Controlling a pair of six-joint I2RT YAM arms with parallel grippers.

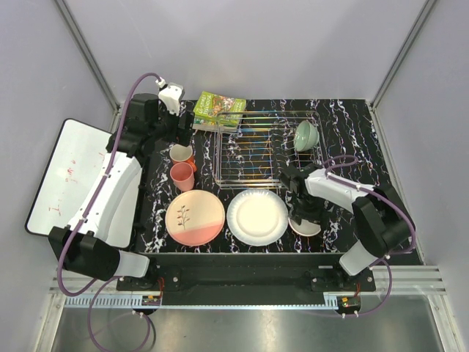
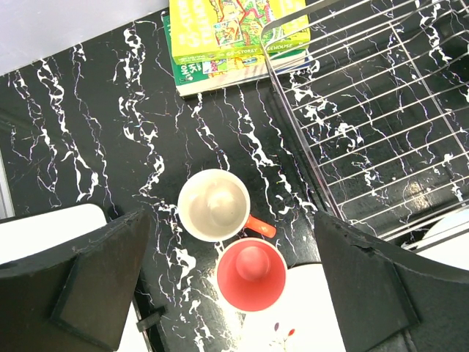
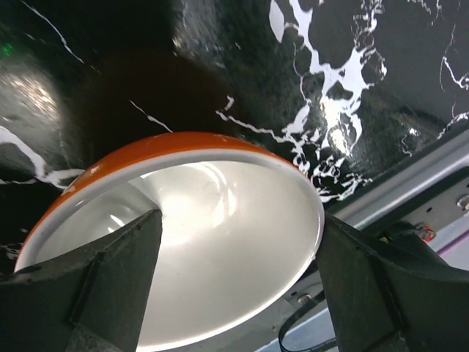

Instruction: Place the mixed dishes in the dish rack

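Small cream bowl [image 3: 220, 242], orange outside and glossy white inside, sits on the black marbled worktop [image 1: 352, 125] directly under the right pincer [image 3: 238, 227]. Its rim lies between the two fingers. The right pincer is spread wide: one finger shows in front of the bowl's inner wall and the other just outside the rim. No firm contact can be confirmed from the wrist view. The likely hazards come from the bowl itself. The wall is smooth and curved, so a grip placed too high or off-centre could squeeze it out sideways or tip it. The near edge of the worktop is close on the pincer's near side, so a skidding bowl could go over it. The large white plate [image 1: 257, 216] lies just beside the right pincer on its left, where a descending finger could catch its rim. The pink-and-cream plate [image 1: 194, 218] lies farther left. The dish rack [image 1: 256, 147] stands beyond the right pincer on the far side. The pale green bowl [image 1: 305, 135] already occupies its far right corner, so a careless drop there risks a knock. The left pincer [image 2: 231, 227] hangs with its fingers apart, holding nothing, above a salmon-pink cup and a white one with an orange handle. The green book [image 1: 218, 108] is beyond it.
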